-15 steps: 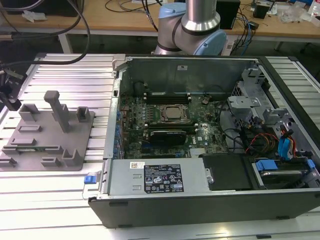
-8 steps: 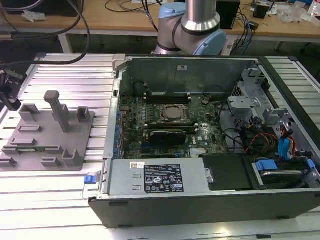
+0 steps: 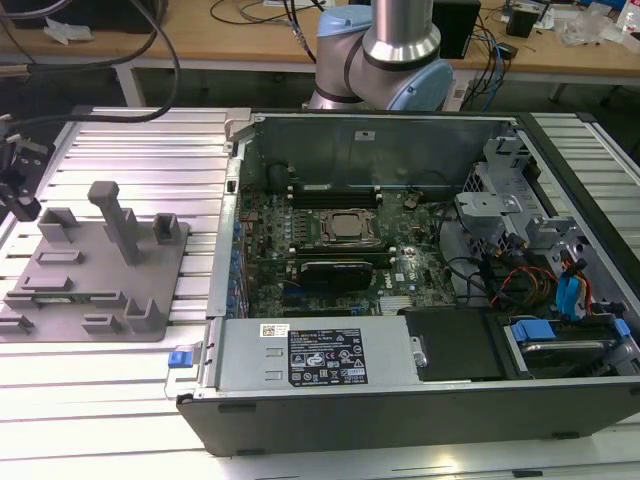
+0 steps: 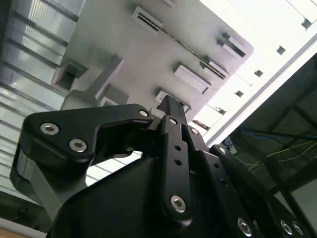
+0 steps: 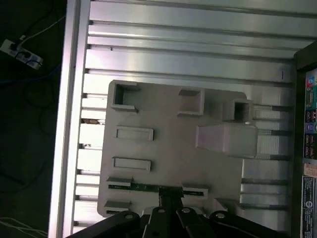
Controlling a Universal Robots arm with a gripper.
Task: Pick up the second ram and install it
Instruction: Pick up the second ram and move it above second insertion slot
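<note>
Gripper (image 5: 171, 192) over middle of second ram (image 5: 138, 187) in gray fixture (image 5: 168, 148) — perhaps touching — opening: fully shut.

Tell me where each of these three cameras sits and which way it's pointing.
Exterior view: off the arm, facing down across the open computer case and the grey fixture; the arm's base shows beyond the case.
First wrist view: on the arm, facing straight down on the fixture; the gripper shows at the second ram.
Second wrist view: on the arm, facing along the gripper toward the fixture.
Shared: all three show the fixture.
</note>
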